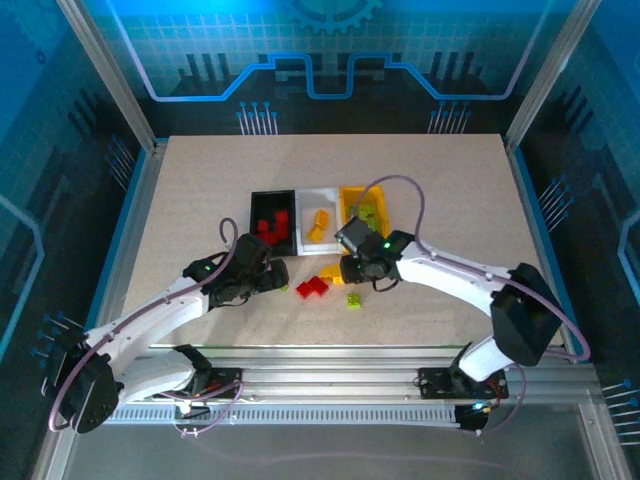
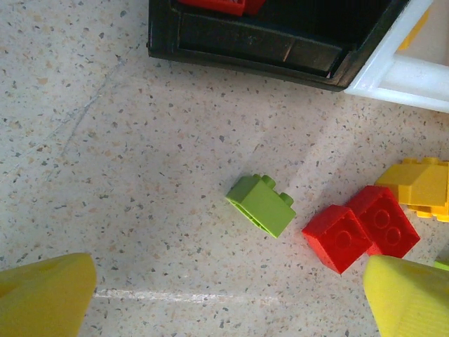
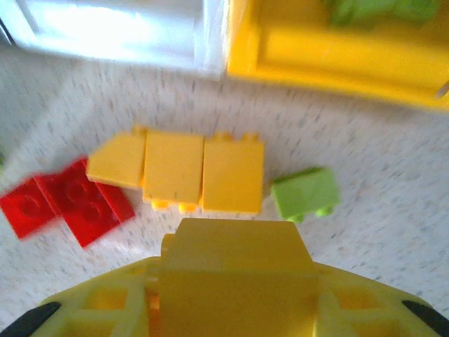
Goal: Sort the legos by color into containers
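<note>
**Containers:** three open bins in a touching row at the middle of the counter (image 1: 200, 200).

- Black bin (image 1: 256, 232): leftmost. Several red bricks (image 1: 268, 225) inside.
- White bin (image 1: 331, 196): middle. Orange-yellow bricks (image 1: 319, 224) inside.
- Yellow bin (image 1: 350, 193): rightmost. Lime green bricks (image 1: 368, 214) inside, partly hidden by the right arm's wrist.

**Loose on the counter, just in front of the bins:**

- Red pair (image 3: 66, 203): two flat bricks touching, before the white bin.
- Yellow row (image 3: 182, 172): three bricks side by side, touching, just right of the red pair and before the seam between white and yellow bins.
- Green brick (image 3: 305, 193): just beside the right end of the yellow row, apart from it.
- Lone green brick (image 2: 261, 205): tilted, left of the red pair, before the black bin's near corner.

**Fingers:**

- Left fingers (image 2: 410, 298): spread wide over bare counter, with the lone green brick just ahead of them.
- Right fingers (image 3: 98, 309): low over the yellow row. Yellow block-shaped mass at their centre. It is a pinched brick, not the fingertips themselves.
</note>
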Controlling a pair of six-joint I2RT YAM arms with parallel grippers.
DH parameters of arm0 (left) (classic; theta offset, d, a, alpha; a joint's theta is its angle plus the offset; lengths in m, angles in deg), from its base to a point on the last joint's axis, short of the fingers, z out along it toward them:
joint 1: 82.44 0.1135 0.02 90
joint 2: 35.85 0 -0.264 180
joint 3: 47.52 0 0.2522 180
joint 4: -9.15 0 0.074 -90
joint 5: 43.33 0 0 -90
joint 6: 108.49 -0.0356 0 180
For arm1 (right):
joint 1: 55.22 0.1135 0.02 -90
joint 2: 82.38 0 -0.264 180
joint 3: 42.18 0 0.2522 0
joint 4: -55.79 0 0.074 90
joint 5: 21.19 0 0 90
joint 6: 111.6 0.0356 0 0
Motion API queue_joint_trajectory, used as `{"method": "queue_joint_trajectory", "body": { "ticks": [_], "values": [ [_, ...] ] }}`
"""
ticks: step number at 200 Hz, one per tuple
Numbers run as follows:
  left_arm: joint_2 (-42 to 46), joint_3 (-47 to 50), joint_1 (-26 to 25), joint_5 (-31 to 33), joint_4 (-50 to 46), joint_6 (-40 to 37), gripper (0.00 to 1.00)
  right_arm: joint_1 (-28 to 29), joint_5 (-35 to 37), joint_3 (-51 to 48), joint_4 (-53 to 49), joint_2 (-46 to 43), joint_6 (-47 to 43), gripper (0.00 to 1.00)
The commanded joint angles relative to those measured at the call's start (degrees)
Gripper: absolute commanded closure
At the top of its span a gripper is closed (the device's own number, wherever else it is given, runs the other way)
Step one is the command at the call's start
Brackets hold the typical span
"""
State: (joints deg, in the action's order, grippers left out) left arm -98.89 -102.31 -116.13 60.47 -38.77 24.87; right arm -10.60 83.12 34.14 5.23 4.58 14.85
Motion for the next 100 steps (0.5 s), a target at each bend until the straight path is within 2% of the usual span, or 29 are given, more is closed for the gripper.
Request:
{"method": "queue_joint_trajectory", "body": {
  "ticks": [1,23,57,74,100],
  "values": [
    [0.2,0.3,0.5,-0.5,0.1,-1.4,0.01,-5.3,0.6,6.4,-1.4,1.4,-4.0,0.65],
    [-0.4,-0.2,0.6,-1.0,0.1,-1.3,0.01,-10.7,-1.3,13.6,-0.8,8.2,-5.4,0.65],
    [-1.1,-1.0,0.5,-1.7,-0.7,-1.5,0.01,-13.9,-0.9,24.0,-2.4,18.9,-6.7,0.66],
    [-0.6,-1.1,0.6,-1.8,-1.0,-1.7,0.01,-13.3,-0.5,25.8,-1.7,21.0,-8.1,0.67],
    [-0.3,-1.2,0.6,-1.6,-1.5,-2.0,0.01,-8.7,-0.6,26.0,0.7,19.9,-11.0,0.66]
  ]
}}
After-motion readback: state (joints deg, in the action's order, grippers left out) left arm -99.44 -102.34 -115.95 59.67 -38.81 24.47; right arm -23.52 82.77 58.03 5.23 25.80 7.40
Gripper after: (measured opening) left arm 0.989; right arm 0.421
